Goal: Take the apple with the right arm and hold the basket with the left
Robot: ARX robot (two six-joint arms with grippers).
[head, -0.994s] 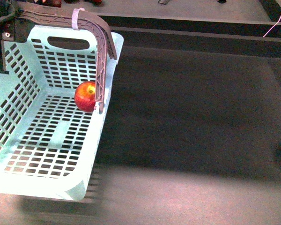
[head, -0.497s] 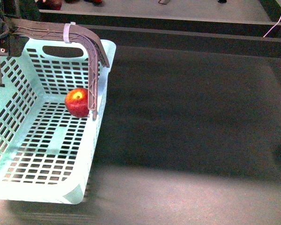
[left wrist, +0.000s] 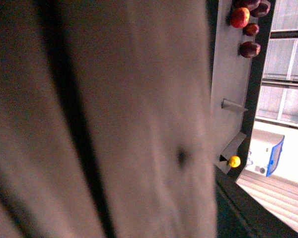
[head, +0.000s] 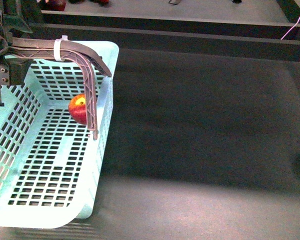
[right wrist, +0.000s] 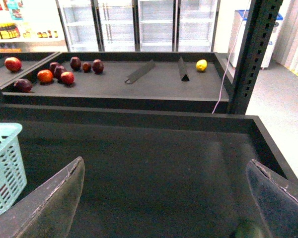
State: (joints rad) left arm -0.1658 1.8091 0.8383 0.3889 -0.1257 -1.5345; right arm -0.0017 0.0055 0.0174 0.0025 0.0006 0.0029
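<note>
Your right gripper (right wrist: 164,198) shows only in its own wrist view: the two dark fingers (right wrist: 49,198) stand wide apart with nothing between them, above the bare dark table (right wrist: 154,168). It does not appear in the front view.

Your left gripper (head: 2,42) sits at the upper-left edge of the front view, against the brown lattice handle (head: 75,50) of the basket (head: 50,215). Whether its jaws are clamped on the handle cannot be determined there, and the left wrist view is filled by a blurred grey-brown surface that shows no jaws.

The basket occupies the left side of the front view, with the handle arching over it and a white zip tie (head: 58,48) around the handle.

The apple (head: 79,108) lies inside the basket on the slotted floor, close to the right-hand wall and partly behind the handle's downward leg.

Beyond the table, a rear shelf (right wrist: 139,82) carries several dark red fruits (right wrist: 64,74) and one yellow fruit (right wrist: 201,65)
</note>
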